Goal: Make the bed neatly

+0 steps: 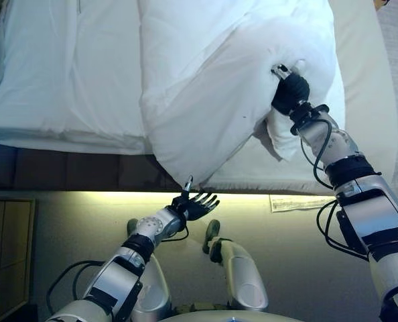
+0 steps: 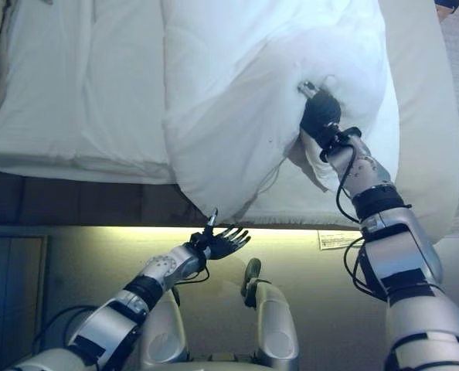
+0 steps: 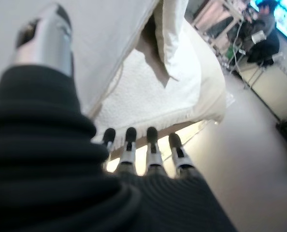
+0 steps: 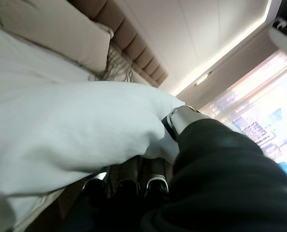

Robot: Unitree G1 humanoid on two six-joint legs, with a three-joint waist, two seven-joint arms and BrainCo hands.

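Observation:
A white duvet (image 1: 212, 80) lies bunched and folded back on the bed, with one corner hanging over the near edge. My right hand (image 1: 290, 92) is shut on a fold of the duvet near its right side and holds it raised; the right wrist view shows my thumb over the fold (image 4: 76, 125) and the fingers under it. My left hand (image 1: 193, 206) is open, fingers straight, just below the hanging corner (image 1: 183, 176) and off the bed's edge. In the left wrist view its fingers (image 3: 150, 145) point at the bare edge of the mattress.
A flatter white cover (image 1: 65, 74) lies on the left part of the bed. Bare cream sheet (image 1: 366, 100) shows at the right. The dark bed base (image 1: 65, 171) has a lit strip below. A pillow (image 4: 51, 34) leans by the padded headboard (image 4: 134, 48). A person (image 3: 264, 29) sits far off.

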